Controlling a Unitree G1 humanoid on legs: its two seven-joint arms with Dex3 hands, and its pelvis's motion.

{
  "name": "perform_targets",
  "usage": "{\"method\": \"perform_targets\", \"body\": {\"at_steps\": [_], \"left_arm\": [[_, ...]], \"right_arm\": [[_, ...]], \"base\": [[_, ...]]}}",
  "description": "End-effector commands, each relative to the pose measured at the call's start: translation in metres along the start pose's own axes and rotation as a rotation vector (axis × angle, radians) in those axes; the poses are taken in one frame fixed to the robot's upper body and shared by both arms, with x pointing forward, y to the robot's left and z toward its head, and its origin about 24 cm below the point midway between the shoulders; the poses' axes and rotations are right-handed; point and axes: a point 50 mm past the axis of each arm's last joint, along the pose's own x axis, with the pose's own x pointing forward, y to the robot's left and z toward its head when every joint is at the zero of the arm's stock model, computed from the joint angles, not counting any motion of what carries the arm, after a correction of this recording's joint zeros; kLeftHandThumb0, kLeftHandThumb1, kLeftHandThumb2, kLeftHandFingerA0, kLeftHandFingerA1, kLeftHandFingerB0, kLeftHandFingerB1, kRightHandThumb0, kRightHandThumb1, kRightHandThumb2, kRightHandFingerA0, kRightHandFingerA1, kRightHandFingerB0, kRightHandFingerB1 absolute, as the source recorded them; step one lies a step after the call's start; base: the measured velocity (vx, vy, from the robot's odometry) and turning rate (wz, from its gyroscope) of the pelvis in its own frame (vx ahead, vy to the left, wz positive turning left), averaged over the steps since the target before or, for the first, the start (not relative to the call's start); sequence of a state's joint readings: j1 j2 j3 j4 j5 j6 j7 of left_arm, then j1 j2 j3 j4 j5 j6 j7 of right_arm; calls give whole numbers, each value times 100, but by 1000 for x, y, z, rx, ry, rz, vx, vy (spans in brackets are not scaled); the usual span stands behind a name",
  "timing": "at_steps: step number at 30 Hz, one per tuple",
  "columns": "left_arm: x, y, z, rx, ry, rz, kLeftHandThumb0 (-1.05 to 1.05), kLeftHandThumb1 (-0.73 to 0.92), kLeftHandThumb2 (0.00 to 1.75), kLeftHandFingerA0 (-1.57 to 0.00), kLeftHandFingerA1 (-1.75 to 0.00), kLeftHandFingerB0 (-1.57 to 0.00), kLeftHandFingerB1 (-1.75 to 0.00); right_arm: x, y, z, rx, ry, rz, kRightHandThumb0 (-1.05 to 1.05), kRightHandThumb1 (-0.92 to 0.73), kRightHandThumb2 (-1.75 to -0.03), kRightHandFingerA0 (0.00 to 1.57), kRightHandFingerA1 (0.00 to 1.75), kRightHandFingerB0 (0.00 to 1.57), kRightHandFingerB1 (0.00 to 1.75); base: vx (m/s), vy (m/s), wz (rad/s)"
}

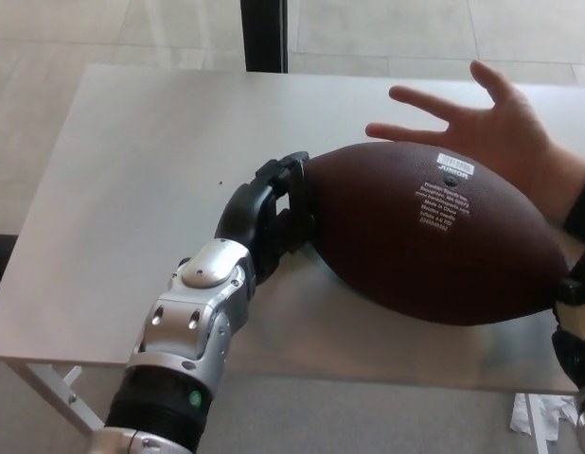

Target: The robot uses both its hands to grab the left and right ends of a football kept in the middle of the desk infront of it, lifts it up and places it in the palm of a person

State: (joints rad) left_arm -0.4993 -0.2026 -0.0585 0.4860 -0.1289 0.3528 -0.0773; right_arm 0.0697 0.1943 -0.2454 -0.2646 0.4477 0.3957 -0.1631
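The football (434, 232) is held in the air above the right half of the desk (132, 189), near its front edge, with its long axis running left to right. Its far side lies against, or just in front of, the open palm of the person's hand (491, 128), which reaches in over the desk's far right corner with its fingers spread; whether ball and palm touch cannot be determined.

The left hand (269, 222) presses its thick fingers (283, 180) against the ball's left end, bearing on it rather than wrapping it. The right hand (576, 326) shows only as a dark part at the picture's right edge, beside the ball's right end; its finger state cannot be determined.

Handling estimate: the ball appears inflated and firm, light for its bulk, with a pebbled brown skin that offers moderate friction. It is not fragile. The tapered ends are the correct contact points, but each end narrows to a rounded tip, so the hold relies on opposed inward pressure from both hands. If either side relaxes first, the ball is likely to pivot or roll off. Release should wait until the palm carries the ball's weight.
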Motion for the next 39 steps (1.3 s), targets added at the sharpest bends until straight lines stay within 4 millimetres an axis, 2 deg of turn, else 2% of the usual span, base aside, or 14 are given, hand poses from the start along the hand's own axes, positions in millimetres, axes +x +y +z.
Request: {"method": "perform_targets", "body": {"at_steps": [1, 6, 9, 10, 11, 12, 14, 15, 18, 23, 25, 28, 38, 39], "left_arm": [[3, -64, -23, 129, 32, -127, -68, 70, 101, -31, -74, -7, -50], [7, -69, -30, 258, 37, -153, -72, 92, 69, -25, -68, -25, -40], [6, -70, -29, 419, 30, -179, -74, 92, 82, -51, -92, -51, -55], [6, -69, -30, 460, 36, -156, -67, 92, 74, -53, -98, -61, -64], [6, -69, -31, 472, 40, -138, -65, 92, 84, -62, -115, -70, -85], [6, -68, -32, 512, 83, -93, -64, 92, 82, -32, -94, -26, -66], [4, -67, -33, 557, 121, -35, -54, 92, 78, -28, -123, -24, -82], [1, -70, -37, 395, 103, -32, -54, 77, 115, -52, -93, -35, -76], [4, -78, -45, 70, 124, -14, -64, 92, 76, -52, -139, -46, -118], [0, -85, -42, 184, 98, -172, -54, 92, 68, -48, -174, -28, -136], [1, -87, -43, 73, 42, -248, -45, 81, 77, -81, -175, -66, -173], [3, -90, -41, 62, 74, -238, -32, 62, 111, -88, -175, -69, -175], [-3, -121, -58, -318, 170, -158, -25, 76, 118, -107, -175, -76, -175], [-5, -126, -61, -314, 161, -162, -13, 79, 134, -109, -122, -105, -121]], "right_arm": [[-6, 60, -4, 93, 132, 529, -96, -72, -98, 57, 56, 0, 0], [-5, 63, -3, -18, 173, 502, -72, -56, -98, 88, 62, 0, 35], [-4, 66, -2, -164, 202, 511, -85, -84, -65, 113, 101, 50, 35], [-3, 68, -1, -221, 199, 514, -86, -70, -113, 113, 107, 45, 48], [-3, 69, -1, -256, 194, 522, -91, -85, -66, 118, 113, 53, 36], [-2, 71, -1, -268, 193, 534, -102, -68, -105, 98, 89, 13, 43], [0, 72, -2, -273, 187, 546, -95, -60, -98, 95, 80, 4, 26], [1, 73, -3, -284, 174, 551, -92, -72, -63, 100, 74, 0, 19], [4, 79, -4, -314, 145, 547, -90, -53, -94, 95, 86, 0, 20], [7, 90, -5, -251, 125, 481, -53, -60, -58, 117, 147, 34, 37], [6, 95, -8, -234, 75, 497, -36, -64, -82, 119, 171, 97, 79], [6, 97, -9, -236, 53, 483, -36, -55, -116, 132, 133, 103, 108], [-2, 111, -19, -82, -15, 363, -30, -56, -119, 107, 168, 88, 139], [-2, 113, -20, -53, -17, 348, -30, -55, -120, 108, 168, 89, 138]], "base": [[0, 0, 0], [0, 0, 0], [0, 0, 0], [0, 0, 0], [0, 0, 0], [0, 0, 0], [0, 0, 0], [0, 0, 0], [0, 0, 0], [0, 0, 0], [0, 0, 0], [0, 0, 0], [0, 0, 0], [0, 0, 0]]}}
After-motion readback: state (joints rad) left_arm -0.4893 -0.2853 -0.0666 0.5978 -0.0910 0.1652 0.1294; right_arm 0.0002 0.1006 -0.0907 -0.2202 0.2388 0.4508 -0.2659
